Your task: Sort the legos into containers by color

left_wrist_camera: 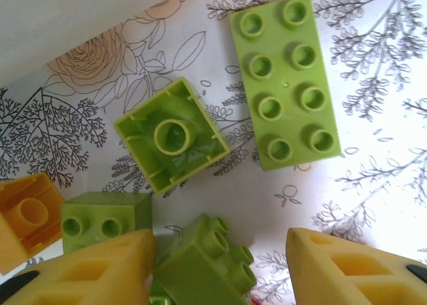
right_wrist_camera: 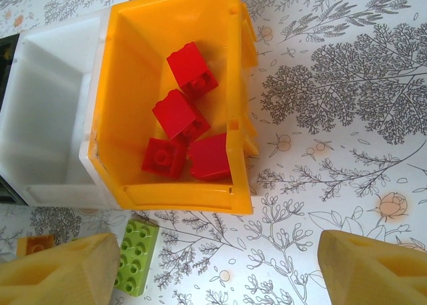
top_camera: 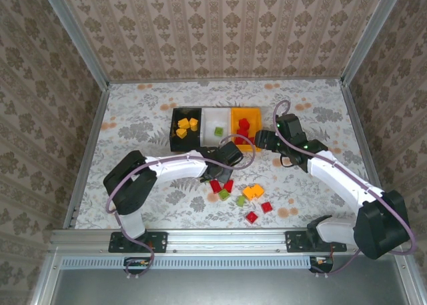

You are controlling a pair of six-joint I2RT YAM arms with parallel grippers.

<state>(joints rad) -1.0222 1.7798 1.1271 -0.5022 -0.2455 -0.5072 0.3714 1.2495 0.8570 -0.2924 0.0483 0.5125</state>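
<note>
Studded plastic bricks (left_wrist_camera: 285, 81), flower-printed tabletop (left_wrist_camera: 373, 185)
Left tool (left_wrist_camera: 220, 251) loose astride a chunky green brick (left_wrist_camera: 200, 268); right tool (right_wrist_camera: 217, 251) released beside glossy orange bin (right_wrist_camera: 167, 199).

1. We see the left bin (top_camera: 187, 145), middle bin (top_camera: 217, 116) and right bin (top_camera: 255, 117) touching in a row on the table (top_camera: 320, 118)
2. We find bricks (top_camera: 243, 126) in each
3. Loose bricks (top_camera: 252, 191) lie before them, toward the near edge

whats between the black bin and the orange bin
The white bin, holding one green brick, sits between them, as the top view shows.
</note>
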